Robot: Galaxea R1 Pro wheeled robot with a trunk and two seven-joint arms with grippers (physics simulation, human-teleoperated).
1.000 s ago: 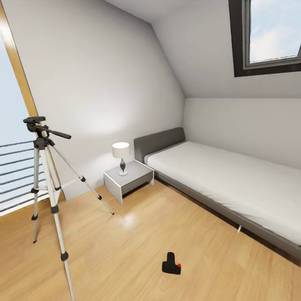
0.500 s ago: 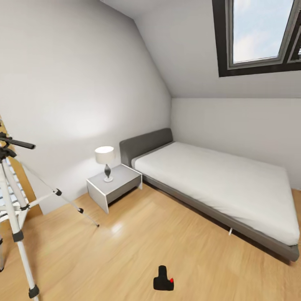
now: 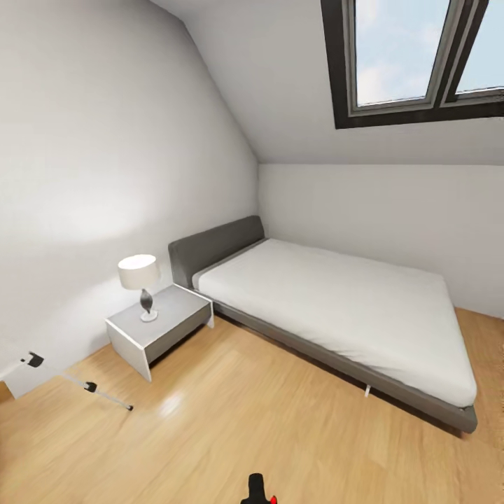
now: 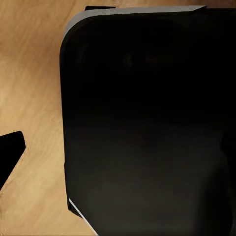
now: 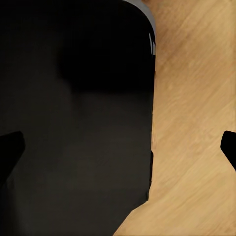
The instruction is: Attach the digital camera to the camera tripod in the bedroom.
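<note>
The digital camera (image 3: 257, 489) lies on the light wood floor at the bottom edge of the head view, cut off by the frame, with a bit of its red spot showing. Of the camera tripod (image 3: 77, 382), one thin silver leg with black joints and foot reaches in at the lower left. In the left wrist view my left gripper (image 4: 118, 152) hangs over a dark rounded robot part (image 4: 147, 123), with one black fingertip (image 4: 11, 150) at the picture's edge. My right gripper (image 5: 118, 147) stands open and holds nothing, its fingertips (image 5: 10, 147) wide apart.
A grey-framed low bed (image 3: 336, 308) fills the right middle of the bedroom. A small grey nightstand (image 3: 157, 325) with a white lamp (image 3: 140, 276) stands beside it against the sloped white wall. A skylight (image 3: 413, 56) is at the upper right.
The head view has swung to the right, so the tripod has slid almost out at the left and the camera sits lower in the picture. The things themselves have not moved.
</note>
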